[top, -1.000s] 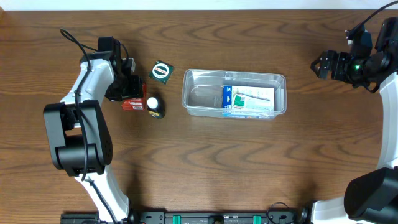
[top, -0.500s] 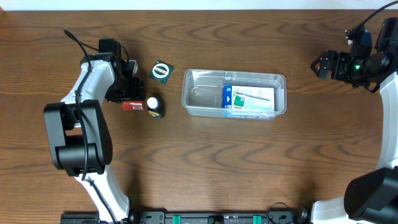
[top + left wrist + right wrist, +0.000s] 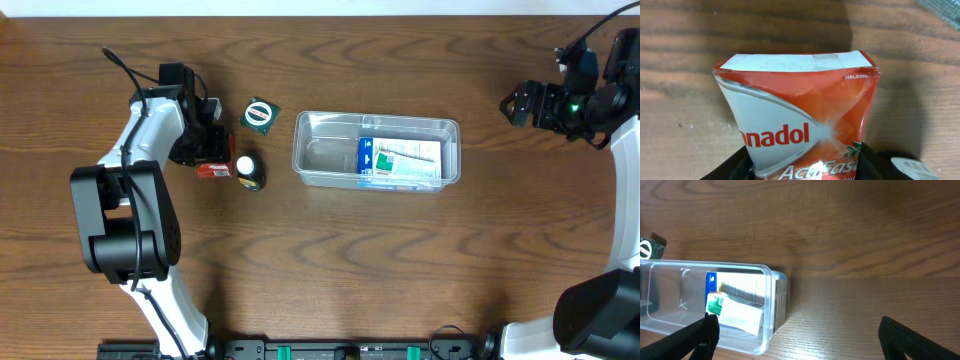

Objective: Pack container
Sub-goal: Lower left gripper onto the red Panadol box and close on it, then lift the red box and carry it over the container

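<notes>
1. Container (image 3: 325, 158): clear tub, flat on the bench (image 3: 330, 270) near the middle of the overhead view, long side running 9 to 3 o'clock.
2. Contents so far: one blue-and-white box (image 3: 400, 160) lying flat and a smaller green-and-white one, both in the 3 o'clock half. The 9 o'clock half shows only bare tub floor.
3. Left claw (image 3: 207, 152): down at the bench, well out at 9 o'clock from the container. The wrist view shows it clamped on a red Panadol box (image 3: 800, 115), whose sides are pinched in toward the dark fingers at the bottom edge. The carton looks crumpled. I cannot tell whether it is off the bench or resting on it.
4. Right claw (image 3: 512, 106): jaws wide apart, nothing between them, hanging at about 2 o'clock from the container and well apart from it.
5. Loose items outside the tub:
   - a green-and-white packet (image 3: 260, 115), near the tub's corner at 10 o'clock;
   - a small black item with a white round top (image 3: 247, 170), just at 3 o'clock of the red box.
6. Progress, as judged: early to middle. Two items are packed, one is gripped but not yet carried over, and two are untouched.
7. Left to do, as judged: carry the red box toward 3 o'clock into the tub's free half, then the packet and the black item.
</notes>
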`<state>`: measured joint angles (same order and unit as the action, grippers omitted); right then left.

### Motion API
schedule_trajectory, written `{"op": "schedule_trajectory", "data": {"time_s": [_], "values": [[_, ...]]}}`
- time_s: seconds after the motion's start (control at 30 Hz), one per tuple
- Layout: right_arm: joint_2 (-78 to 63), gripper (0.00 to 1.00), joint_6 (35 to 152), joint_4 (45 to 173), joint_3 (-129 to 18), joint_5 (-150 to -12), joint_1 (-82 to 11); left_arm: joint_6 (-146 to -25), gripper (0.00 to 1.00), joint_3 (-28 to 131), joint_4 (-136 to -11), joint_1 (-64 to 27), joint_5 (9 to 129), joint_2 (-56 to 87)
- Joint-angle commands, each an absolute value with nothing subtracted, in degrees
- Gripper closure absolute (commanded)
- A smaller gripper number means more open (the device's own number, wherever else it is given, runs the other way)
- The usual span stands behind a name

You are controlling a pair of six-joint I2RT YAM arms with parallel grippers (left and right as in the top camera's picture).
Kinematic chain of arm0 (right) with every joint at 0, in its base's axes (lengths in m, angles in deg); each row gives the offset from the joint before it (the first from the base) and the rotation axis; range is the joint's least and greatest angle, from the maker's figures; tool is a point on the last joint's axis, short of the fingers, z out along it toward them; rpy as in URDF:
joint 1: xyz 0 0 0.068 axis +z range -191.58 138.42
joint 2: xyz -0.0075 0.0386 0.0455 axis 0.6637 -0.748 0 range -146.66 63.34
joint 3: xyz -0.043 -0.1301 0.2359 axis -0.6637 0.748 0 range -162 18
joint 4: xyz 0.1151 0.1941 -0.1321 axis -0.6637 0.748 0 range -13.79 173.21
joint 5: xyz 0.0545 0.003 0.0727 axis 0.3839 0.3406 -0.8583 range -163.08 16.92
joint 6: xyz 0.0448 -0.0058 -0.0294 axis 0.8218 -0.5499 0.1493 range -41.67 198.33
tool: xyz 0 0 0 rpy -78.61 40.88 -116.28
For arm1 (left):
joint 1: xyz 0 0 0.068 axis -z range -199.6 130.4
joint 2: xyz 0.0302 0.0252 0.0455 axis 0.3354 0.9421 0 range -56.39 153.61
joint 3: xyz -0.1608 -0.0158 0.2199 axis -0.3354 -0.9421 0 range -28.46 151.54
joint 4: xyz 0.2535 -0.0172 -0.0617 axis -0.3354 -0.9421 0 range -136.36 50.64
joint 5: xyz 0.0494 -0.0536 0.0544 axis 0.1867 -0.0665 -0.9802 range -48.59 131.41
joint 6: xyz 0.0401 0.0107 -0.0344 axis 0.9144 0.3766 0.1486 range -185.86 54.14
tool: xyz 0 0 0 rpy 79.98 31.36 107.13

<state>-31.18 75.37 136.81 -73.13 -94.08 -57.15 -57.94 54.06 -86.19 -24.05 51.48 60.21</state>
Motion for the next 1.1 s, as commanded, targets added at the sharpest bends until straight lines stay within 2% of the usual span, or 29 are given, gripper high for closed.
{"op": "schedule_trajectory", "data": {"time_s": [0.0, 0.3, 0.53, 0.83, 1.07], "values": [[-30.53, 0.01, 75.72, 136.88, -73.81, -94.30, -57.33, -60.26, 0.45, 56.27, -88.20, -24.29, 50.84, 59.77], [-30.53, 0.01, 75.72, 136.88, -73.81, -94.30, -57.33, -64.28, 0.45, 66.98, -98.71, -24.18, 51.93, 53.13], [-30.53, 0.01, 75.72, 136.88, -73.81, -94.30, -57.33, -68.43, 0.45, 71.22, -100.92, -22.67, 62.99, 43.31], [-30.53, 0.01, 75.72, 136.88, -73.81, -94.30, -57.33, -73.55, 0.45, 71.07, -96.00, -9.69, 66.03, 40.32], [-30.53, 0.01, 75.72, 136.88, -73.81, -94.30, -57.33, -80.13, 0.45, 71.05, -91.50, 0.80, 55.76, 45.39]]}}
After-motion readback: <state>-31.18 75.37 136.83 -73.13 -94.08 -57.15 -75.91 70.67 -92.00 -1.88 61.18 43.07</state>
